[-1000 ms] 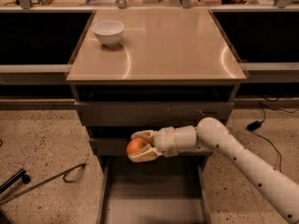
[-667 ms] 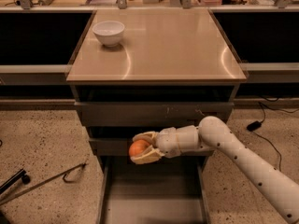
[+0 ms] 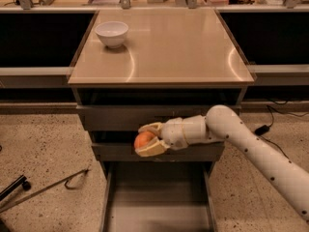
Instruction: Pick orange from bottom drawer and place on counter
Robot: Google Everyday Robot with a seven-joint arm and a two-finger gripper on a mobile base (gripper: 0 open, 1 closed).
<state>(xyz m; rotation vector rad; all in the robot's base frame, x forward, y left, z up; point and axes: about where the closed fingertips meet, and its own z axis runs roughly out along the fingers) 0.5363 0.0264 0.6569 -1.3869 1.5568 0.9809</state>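
Under the beige table (image 3: 193, 57), the tool (image 3: 144, 140) is clamped on the orange (image 3: 143, 138) above the open bottom drawer (image 3: 159, 202); it should, I think, rise clear of the edge before moving inward.

The counter (image 3: 164, 52) has a smooth, glossy tan top, and the white bowl (image 3: 112, 33) on it looks glazed. The gripper (image 3: 140, 140), in front of the 2 upper drawers (image 3: 120, 117), clasps the dimpled orange (image 3: 145, 139) in matt cream plastic fingers (image 3: 150, 150). The bottom drawer (image 3: 157, 202) is dull grey and the floor (image 3: 43, 144) is speckled stone.
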